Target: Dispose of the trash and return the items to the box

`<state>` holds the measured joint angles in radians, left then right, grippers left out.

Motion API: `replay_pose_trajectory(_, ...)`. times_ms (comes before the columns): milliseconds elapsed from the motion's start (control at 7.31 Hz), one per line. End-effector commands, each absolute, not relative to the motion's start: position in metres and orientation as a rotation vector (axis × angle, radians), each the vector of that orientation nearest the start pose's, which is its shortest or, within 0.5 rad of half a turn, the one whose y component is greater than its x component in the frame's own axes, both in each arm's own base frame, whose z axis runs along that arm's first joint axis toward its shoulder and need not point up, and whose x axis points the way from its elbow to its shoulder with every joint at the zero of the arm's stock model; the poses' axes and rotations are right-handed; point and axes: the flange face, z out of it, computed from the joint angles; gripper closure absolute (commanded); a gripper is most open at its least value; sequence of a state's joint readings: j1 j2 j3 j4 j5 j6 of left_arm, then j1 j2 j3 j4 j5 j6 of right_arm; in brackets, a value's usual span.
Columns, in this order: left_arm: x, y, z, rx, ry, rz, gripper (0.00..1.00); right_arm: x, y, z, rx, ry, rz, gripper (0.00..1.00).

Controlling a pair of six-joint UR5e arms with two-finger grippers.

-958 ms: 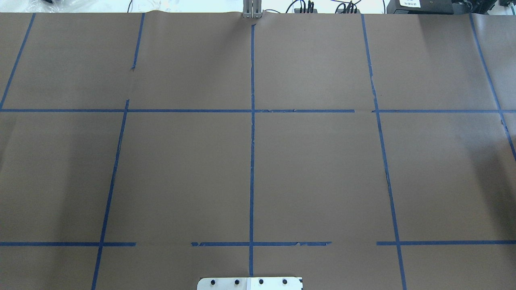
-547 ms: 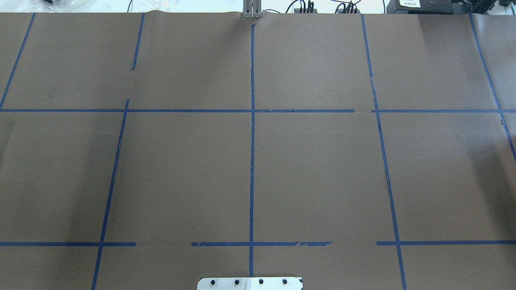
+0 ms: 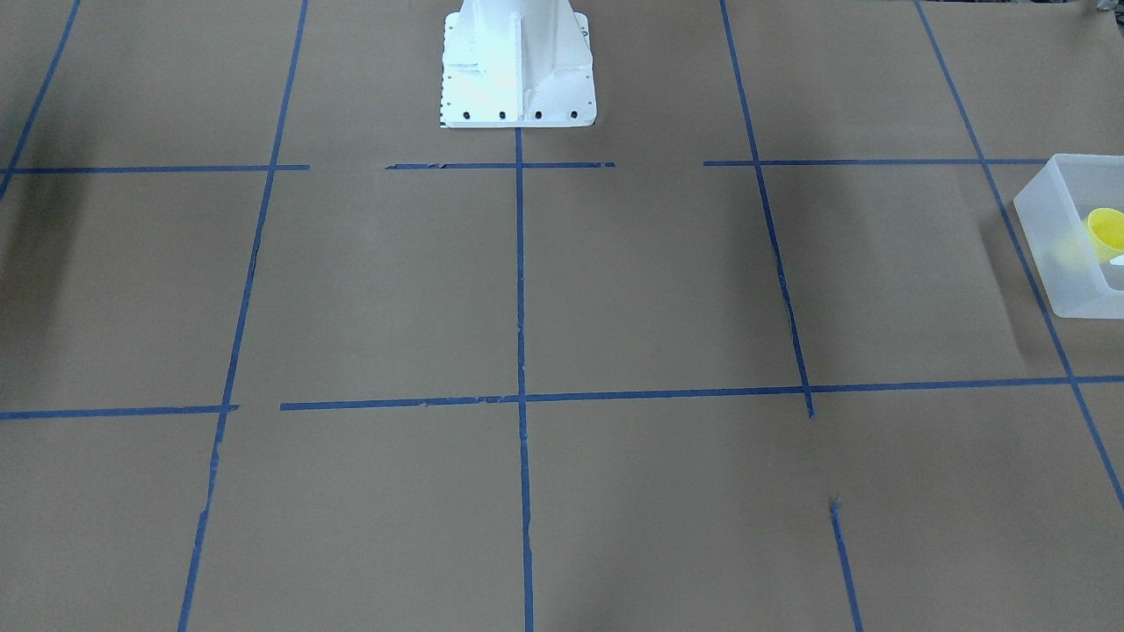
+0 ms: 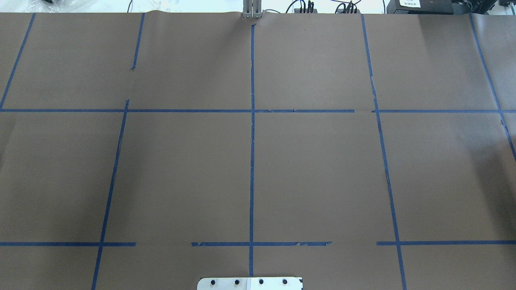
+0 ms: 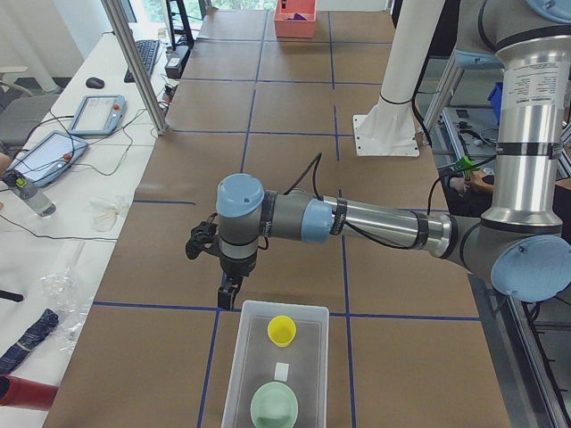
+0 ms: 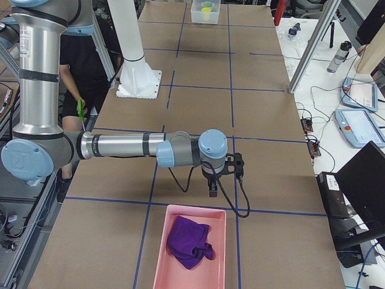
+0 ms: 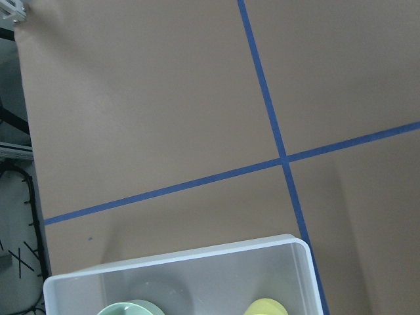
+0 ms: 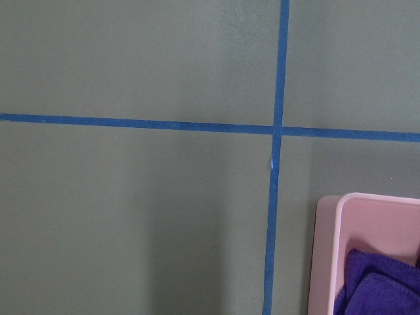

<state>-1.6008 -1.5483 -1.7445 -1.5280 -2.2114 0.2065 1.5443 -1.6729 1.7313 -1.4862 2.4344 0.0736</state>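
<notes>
The left hand (image 5: 229, 301) hangs fingers down over the desk (image 4: 322, 161), well above the brown paper and one line of blue tape (image 4: 252, 161). It shows only in the side view, so I cannot tell whether it is released or clenched; nothing can be seen in it. The box (image 5: 234, 379) stands on the desk just beside this hand, on its outer side, away from the robot's white pedestal (image 3: 516, 61), with its short end wall nearest the fingers and apart from them.

Inside the box, the yellow cup (image 5: 282, 330) sits at the end closest to the left hand. The green bowl (image 5: 274, 406) sits at the end farthest from it, and a white label (image 5: 282, 371) lies between the two. The left wrist camera looks down on that near wall of the box (image 7: 177, 259), with the rims of the cup (image 7: 266, 307) and bowl (image 7: 131, 308) just in view.

The right hand (image 6: 213, 192) also points down over the desk, and again I cannot tell its state from the side view alone. A pink tray (image 6: 157, 241) lies just beside it on its outer side, short end toward the fingers, not touching them. A crumpled purple cloth (image 6: 189, 241) lies in the tray
</notes>
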Motion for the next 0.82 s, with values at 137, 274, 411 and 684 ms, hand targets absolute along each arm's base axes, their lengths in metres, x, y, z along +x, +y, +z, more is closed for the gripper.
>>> replay_pose_trajectory(137,-0.077,-0.484,0.627,0.125,0.68,0.201,0.0,0.048,-0.454,0.618,0.082,-0.869,-0.006,0.0)
replay_pose_trajectory(274,-0.075,-0.486,0.626,0.124,0.716,0.196,0.0,0.053,-0.451,0.62,0.083,-0.868,0.0,0.0)
replay_pose_trajectory(411,-0.075,-0.486,0.626,0.123,0.719,0.196,0.0,0.053,-0.45,0.622,0.08,-0.868,0.002,0.0)
replay_pose_trajectory(684,-0.075,-0.485,0.628,0.119,0.72,0.194,0.0,0.057,-0.443,0.629,0.073,-0.865,0.011,0.0)
